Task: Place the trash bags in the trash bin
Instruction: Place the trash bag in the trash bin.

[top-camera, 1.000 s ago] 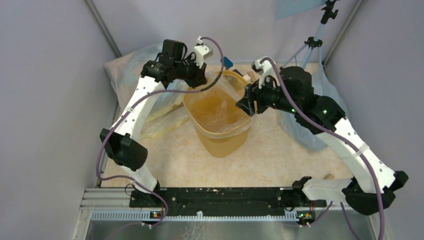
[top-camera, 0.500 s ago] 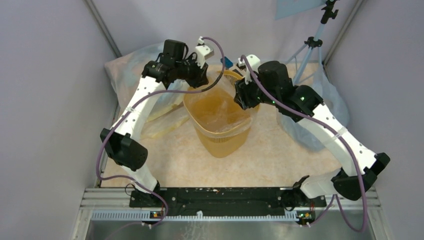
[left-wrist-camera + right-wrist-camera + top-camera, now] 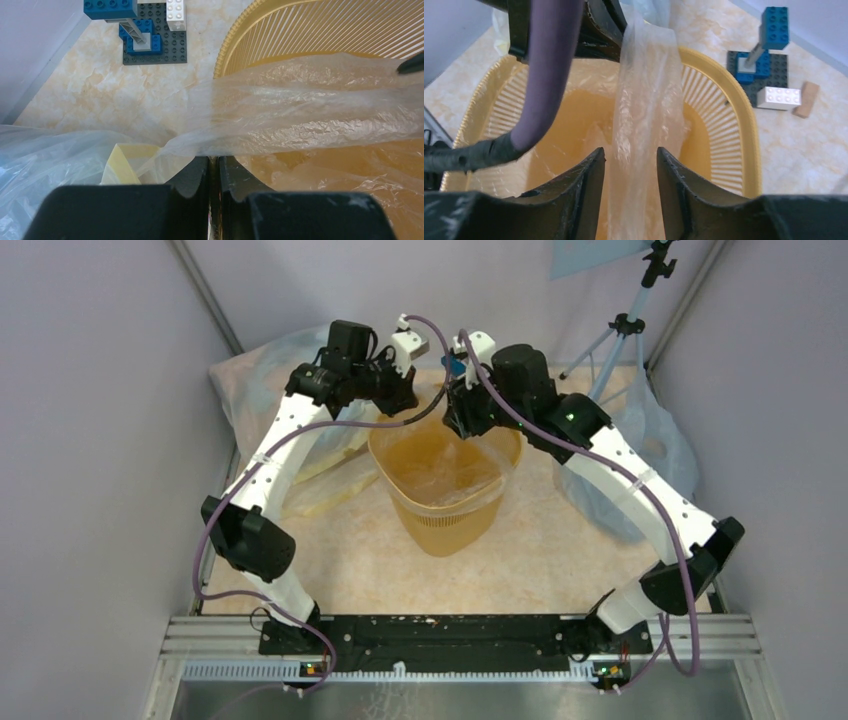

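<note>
The trash bin (image 3: 440,525) is a yellow-orange wastebasket standing mid-table. A see-through trash bag (image 3: 448,472) lies inside it and laps over its rim. My left gripper (image 3: 408,400) hovers at the bin's back left rim, shut on an edge of the trash bag (image 3: 300,115), which stretches taut across the bin's rim (image 3: 225,55). My right gripper (image 3: 630,155) is open above the bin (image 3: 734,100), its fingers either side of a pulled band of the bag (image 3: 646,100) without pinching it. That band runs up to the left gripper (image 3: 599,30).
A blue-and-white block tower (image 3: 145,30) on a dark baseplate stands behind the bin, with a small wooden block (image 3: 806,100) beside it. Big bluish plastic sacks lie at the back left (image 3: 250,370) and right (image 3: 645,440). A tripod (image 3: 625,325) stands at the back right.
My right arm has swung left across the bin's back rim, close to the left gripper. The left arm has hardly moved and keeps its hold on the bag.
</note>
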